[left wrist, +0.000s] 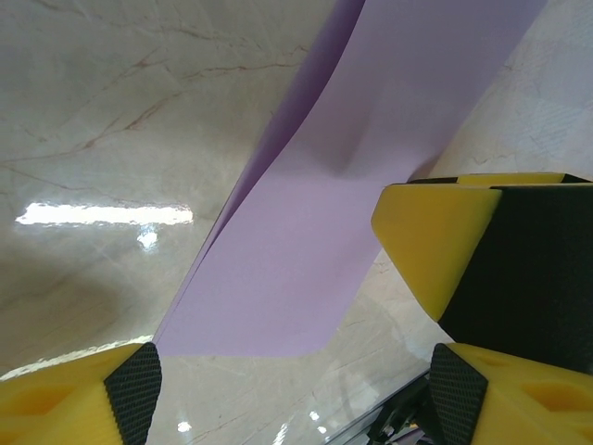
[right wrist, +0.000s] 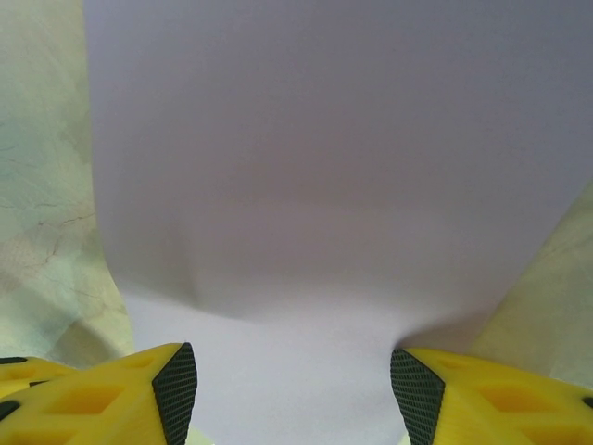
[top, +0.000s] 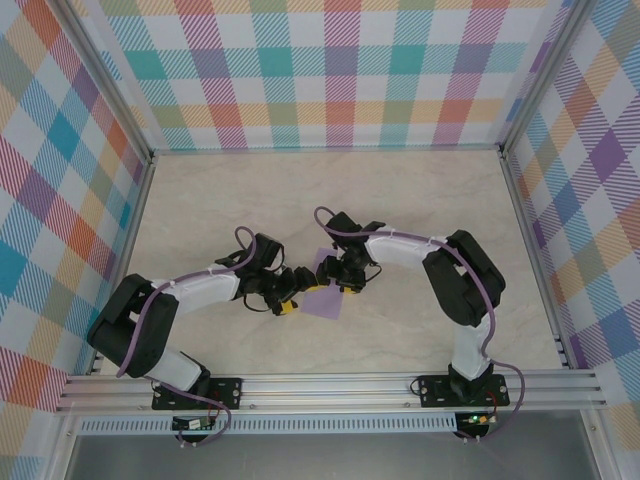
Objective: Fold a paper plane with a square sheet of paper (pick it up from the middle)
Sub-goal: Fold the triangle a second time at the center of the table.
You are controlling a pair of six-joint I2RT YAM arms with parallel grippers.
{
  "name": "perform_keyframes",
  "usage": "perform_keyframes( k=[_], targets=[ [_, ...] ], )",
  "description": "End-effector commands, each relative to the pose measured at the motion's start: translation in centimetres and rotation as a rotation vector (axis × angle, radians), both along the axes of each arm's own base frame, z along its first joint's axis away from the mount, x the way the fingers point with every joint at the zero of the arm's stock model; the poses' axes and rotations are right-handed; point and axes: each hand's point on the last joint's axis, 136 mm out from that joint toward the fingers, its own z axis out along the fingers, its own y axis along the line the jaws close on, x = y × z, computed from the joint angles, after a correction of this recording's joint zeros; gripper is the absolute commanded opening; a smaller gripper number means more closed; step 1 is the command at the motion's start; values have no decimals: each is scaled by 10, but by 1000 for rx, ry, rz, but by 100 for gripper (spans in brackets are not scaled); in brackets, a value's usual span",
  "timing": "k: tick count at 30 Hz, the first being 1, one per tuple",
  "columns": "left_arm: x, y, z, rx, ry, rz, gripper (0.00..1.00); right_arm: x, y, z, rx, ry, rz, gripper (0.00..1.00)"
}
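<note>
The square sheet of paper [top: 322,298] lies on the table [top: 420,200], and both my grippers crowd over it. My left gripper [top: 292,298] sits at the sheet's left edge. From its wrist, its jaws stand wide apart, with the sheet's [left wrist: 315,260] near edge bowed up off the table between them and neither pad touching it. My right gripper [top: 338,275] is at the sheet's middle. Its jaws are apart too, with the sheet [right wrist: 324,185] spanning the gap and buckled at each pad. I cannot tell whether they squeeze it.
</note>
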Motion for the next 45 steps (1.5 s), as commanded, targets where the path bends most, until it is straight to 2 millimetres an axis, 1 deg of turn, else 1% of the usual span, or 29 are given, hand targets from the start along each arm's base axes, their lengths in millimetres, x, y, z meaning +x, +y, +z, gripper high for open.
perform_keyframes(
  k=[1, 8, 15, 19, 30, 33, 35, 37, 41, 45],
  targets=[
    [-5, -4, -5, 30, 17, -30, 79, -14, -6, -18, 9, 55, 0, 62],
    [-8, -4, -10, 49, 29, -47, 79, -10, 0, -8, 142, 77, -40, 62],
    [-9, -6, -11, 61, 28, -65, 79, -6, 0, 1, 221, 73, -57, 62],
    [-8, -10, -10, 57, 22, -74, 78, -2, 3, 11, 267, 52, -52, 62],
    [-4, -16, -6, 44, 5, -95, 78, 1, 4, 20, 306, 42, -48, 62],
    [-3, -11, -6, 74, -5, -84, 78, 9, 1, 32, 299, -5, -38, 61],
    [-1, -7, -4, 95, -24, -79, 77, 19, -2, 45, 271, -67, -21, 60],
    [-5, 2, -3, 134, -18, -73, 77, 28, -6, 51, 225, -118, -10, 58],
    [-7, 11, 0, 172, -32, -63, 77, 47, -11, 46, 134, -154, 8, 50],
    [-9, 12, 0, 176, -25, -59, 77, 62, -13, 36, 70, -161, 10, 48]
  ],
)
